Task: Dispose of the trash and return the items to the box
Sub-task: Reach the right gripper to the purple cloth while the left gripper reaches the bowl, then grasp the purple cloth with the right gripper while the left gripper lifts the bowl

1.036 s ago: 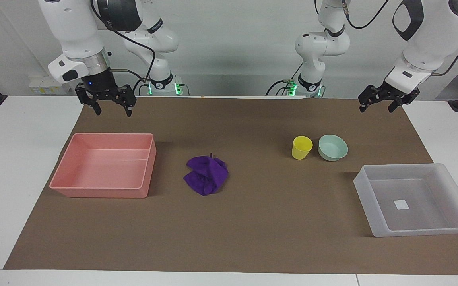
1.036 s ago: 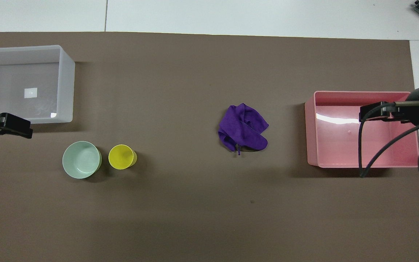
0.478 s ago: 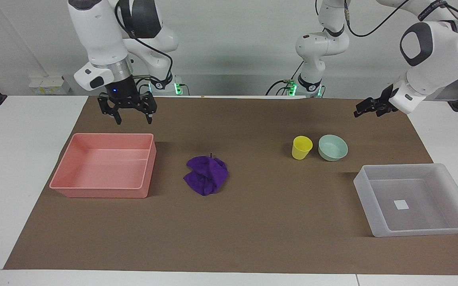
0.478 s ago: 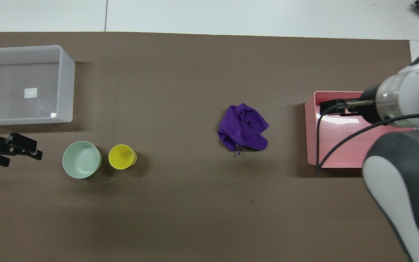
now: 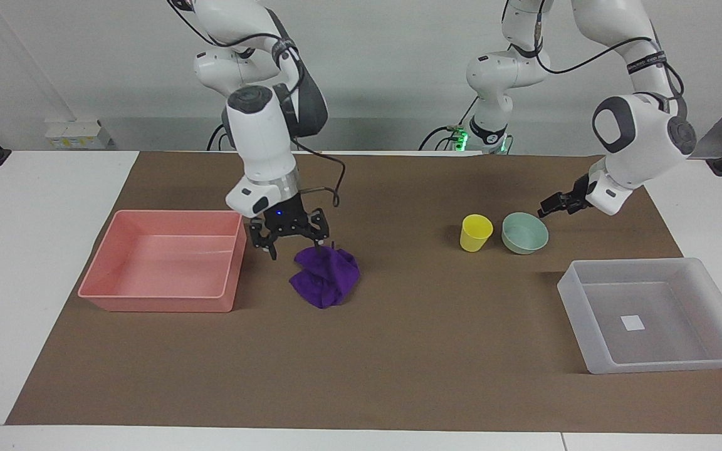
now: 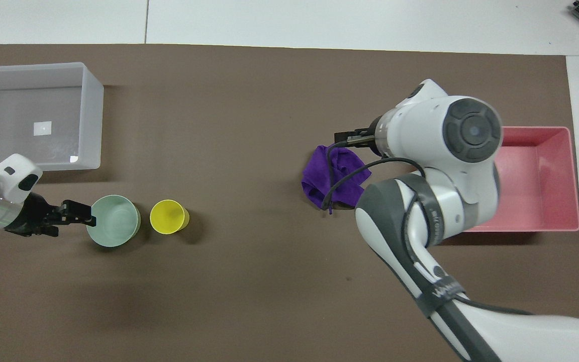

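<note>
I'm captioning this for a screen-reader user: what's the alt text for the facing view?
The right gripper hangs open over a purple cloth wad beside a pink tray. The left gripper reaches toward a mint bowl next to a yellow cup; a translucent box sits empty.

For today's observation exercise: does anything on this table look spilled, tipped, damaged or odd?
Nothing stands out. The yellow cup and mint bowl stand upright, the pink tray and clear box are empty, and the purple cloth lies crumpled.
</note>
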{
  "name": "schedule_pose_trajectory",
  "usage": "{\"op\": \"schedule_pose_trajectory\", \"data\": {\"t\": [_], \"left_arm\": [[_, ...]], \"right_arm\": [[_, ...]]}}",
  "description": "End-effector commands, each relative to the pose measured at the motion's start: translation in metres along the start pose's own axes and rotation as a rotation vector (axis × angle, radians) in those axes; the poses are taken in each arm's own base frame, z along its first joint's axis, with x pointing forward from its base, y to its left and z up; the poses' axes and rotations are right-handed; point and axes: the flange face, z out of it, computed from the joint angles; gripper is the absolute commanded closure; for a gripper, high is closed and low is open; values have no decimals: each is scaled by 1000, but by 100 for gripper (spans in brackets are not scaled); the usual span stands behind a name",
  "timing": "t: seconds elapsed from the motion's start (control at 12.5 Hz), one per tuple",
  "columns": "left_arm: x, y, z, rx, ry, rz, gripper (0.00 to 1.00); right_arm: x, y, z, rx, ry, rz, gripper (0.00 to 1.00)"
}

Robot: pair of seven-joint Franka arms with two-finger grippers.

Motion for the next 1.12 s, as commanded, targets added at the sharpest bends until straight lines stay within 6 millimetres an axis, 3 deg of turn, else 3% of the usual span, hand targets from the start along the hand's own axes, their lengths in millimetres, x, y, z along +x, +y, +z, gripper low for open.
{"op": "schedule_pose_trajectory", "data": {"t": [0.0, 0.08, 0.16, 0.24, 0.4, 0.48, 0.56, 0.64, 0.88, 1.04], "left_arm": [[2, 5, 26, -4, 15, 2, 0], [7, 6, 36, -3, 17, 2, 0], [12, 5, 44, 1, 18, 2, 13], [15, 5, 49, 3, 21, 0, 32], [15, 6, 51, 3, 7, 0, 81], [15, 6, 50, 1, -2, -19, 90], [17, 8, 49, 0, -36, -42, 100], [23, 11, 41, -3, -52, -42, 100], [29, 12, -12, -21, -109, -39, 100], [32, 1, -68, -39, -128, -48, 100]], "right_arm": [[-5, -30, 53, 20, 18, -36, 0], [-12, -35, 78, 9, -2, -57, 0], [-18, -39, 89, 1, -21, -74, 0], [-20, -38, 90, -4, -37, -78, 0], [-32, -34, 102, -10, -58, -81, 0], [-39, -32, 109, -14, -73, -79, 0], [-43, -34, 112, -15, -82, -87, 17], [-44, -34, 113, -16, -83, -81, 42], [-48, -34, 116, -19, -97, -64, 100], [-41, -36, 109, -18, -91, -44, 100]]}}
